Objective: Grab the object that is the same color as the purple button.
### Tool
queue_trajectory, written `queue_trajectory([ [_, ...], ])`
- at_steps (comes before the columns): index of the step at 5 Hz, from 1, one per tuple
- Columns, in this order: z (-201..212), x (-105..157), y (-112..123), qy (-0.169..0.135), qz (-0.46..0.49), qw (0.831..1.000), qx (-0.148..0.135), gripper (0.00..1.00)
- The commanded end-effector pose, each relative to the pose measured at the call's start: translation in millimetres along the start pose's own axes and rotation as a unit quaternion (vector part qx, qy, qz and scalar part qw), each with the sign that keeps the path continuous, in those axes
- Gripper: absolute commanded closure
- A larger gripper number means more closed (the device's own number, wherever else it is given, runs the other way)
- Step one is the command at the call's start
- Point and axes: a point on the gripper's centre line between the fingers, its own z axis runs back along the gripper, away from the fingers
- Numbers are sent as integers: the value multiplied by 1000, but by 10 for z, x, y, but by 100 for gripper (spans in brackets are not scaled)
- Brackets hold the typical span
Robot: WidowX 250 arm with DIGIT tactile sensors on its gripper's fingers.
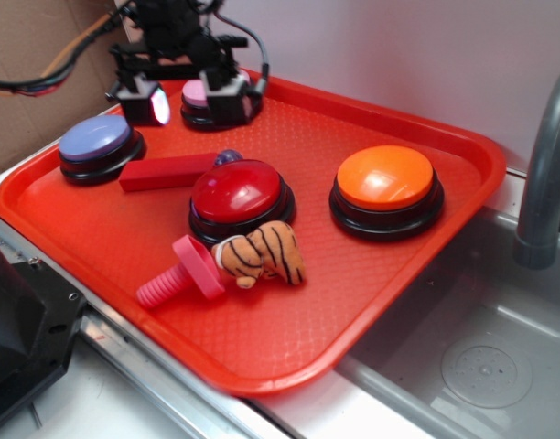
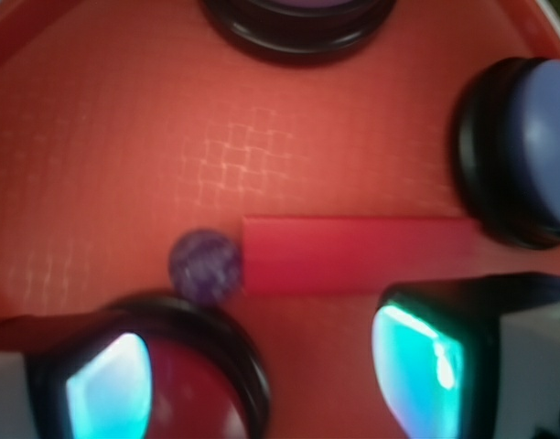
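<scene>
Round purple ball (image 2: 205, 265), no long axis, touching red block (image 2: 353, 253) end

The robot arm (image 1: 175, 37) is matte black and blocky, with black cables looping off its top and an orange-and-black bundle trailing left. Its gripper (image 1: 188, 96) has two chunky black fingers (image 2: 426, 366) with pale grey outer parts, whose inner pads glow cyan-white in the wrist view.

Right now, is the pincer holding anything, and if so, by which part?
Nothing is held. The pincer is open, its fingers apart above the tray. The small purple ball lies free beside the red block.
</scene>
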Motion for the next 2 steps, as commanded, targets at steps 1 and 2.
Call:
queue_trajectory([
  [1, -152, 130, -114, -24, 9, 1000, -8, 0],
  [2, -241, 108, -177, -12, -5, 1000, -12, 0],
])
